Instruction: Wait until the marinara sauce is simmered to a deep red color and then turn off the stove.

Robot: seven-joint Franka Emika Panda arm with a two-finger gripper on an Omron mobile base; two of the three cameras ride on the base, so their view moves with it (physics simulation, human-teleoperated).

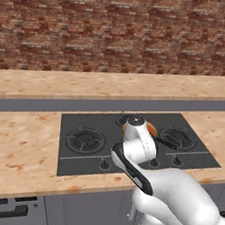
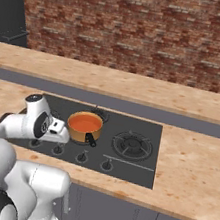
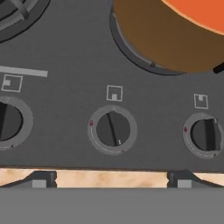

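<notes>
Sauce (image 2: 85,122) sits orange in its saucepan (image 2: 84,129) on the stove (image 2: 132,169), near the knob row. My pincer (image 3: 111,179) hangs released over the stove's front edge, fingertips (image 3: 41,178) straddling the middle knob (image 3: 112,129), with another knob to the right.

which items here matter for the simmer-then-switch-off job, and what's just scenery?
Belongs to the job:
- marinara sauce, orange-red, in the copper saucepan
- stove
- knob centred in the hand view, below the pan
- gripper, open, above the stove's front edge

Just there:
- the other burners, nothing on them
- wooden counter
- brick wall
</notes>
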